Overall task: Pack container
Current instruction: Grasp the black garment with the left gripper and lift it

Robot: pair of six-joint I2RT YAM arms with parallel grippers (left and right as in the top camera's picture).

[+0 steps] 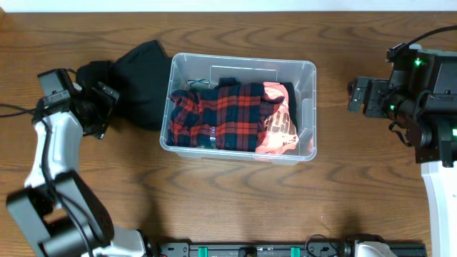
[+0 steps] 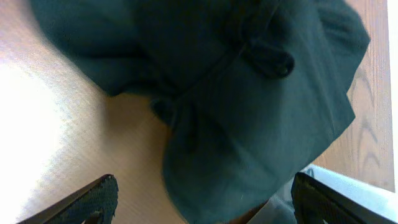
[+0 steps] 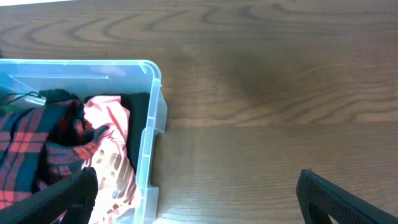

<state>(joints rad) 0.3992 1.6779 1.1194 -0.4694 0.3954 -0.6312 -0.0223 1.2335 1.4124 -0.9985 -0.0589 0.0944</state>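
Note:
The clear container (image 1: pixel 308 107) stands mid-table, holding a red and black plaid garment (image 1: pixel 221 114) and a pink printed garment (image 1: pixel 280 125). Its right end shows in the right wrist view (image 3: pixel 151 124). A black garment (image 1: pixel 139 82) lies heaped on the table against the container's left side and fills the left wrist view (image 2: pixel 249 106). My left gripper (image 1: pixel 100 107) is open and empty, its fingers (image 2: pixel 202 202) spread just short of the black garment. My right gripper (image 1: pixel 351 94) is open and empty above bare table to the right of the container, and its fingers show in the right wrist view (image 3: pixel 199 199).
The wooden table (image 1: pixel 235 193) stretches in front of the container. A black rail (image 1: pixel 285 248) runs along the near edge.

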